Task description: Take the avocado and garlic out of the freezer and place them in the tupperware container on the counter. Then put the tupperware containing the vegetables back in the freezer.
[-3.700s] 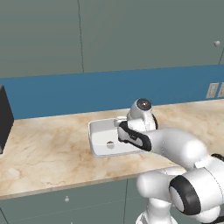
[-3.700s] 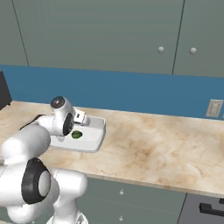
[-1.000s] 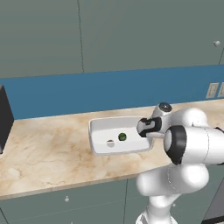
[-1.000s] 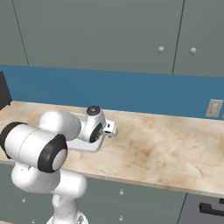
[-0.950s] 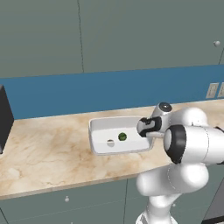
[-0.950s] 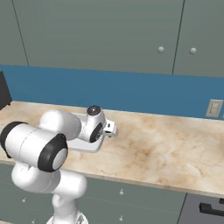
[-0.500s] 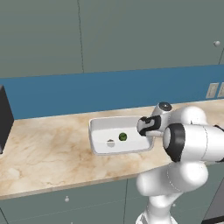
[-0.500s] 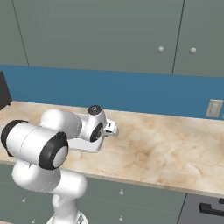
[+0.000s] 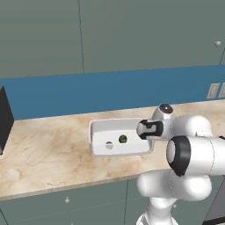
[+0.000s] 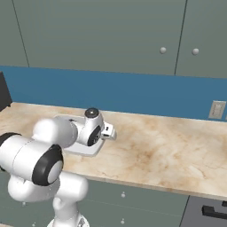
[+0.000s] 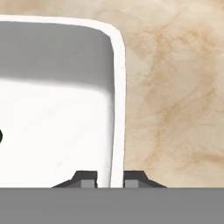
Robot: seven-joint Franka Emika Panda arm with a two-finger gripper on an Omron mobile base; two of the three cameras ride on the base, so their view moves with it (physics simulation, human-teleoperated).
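The white tupperware container [image 9: 94, 128] sits on the beige counter [image 9: 44, 149]. Inside it lie the dark green avocado [image 9: 123, 139] and the pale garlic [image 9: 109, 145]. My gripper [image 9: 143, 130] is at the tub's right end, shut on its rim. In the hand view the rim [image 11: 118, 87] runs down between my gripper's [image 11: 110, 179] two dark fingertips [image 11: 87, 178], one inside the tub and one outside. A sliver of the avocado [image 11: 1, 136] shows at the left edge. In the right base view my arm covers most of the tub [image 10: 86, 150]. The freezer is out of view.
A black appliance [image 9: 4, 118] stands at the counter's far left. Wall outlets [image 9: 213, 91] sit on the blue backsplash at the right. Grey-green cabinets hang above. Bare counter [image 10: 168, 150] stretches right of the tub.
The jaws have closed onto the tub's right rim. Before that the hand moved from over the tub's inside to its right end. The tub, avocado and garlic have moved slightly.
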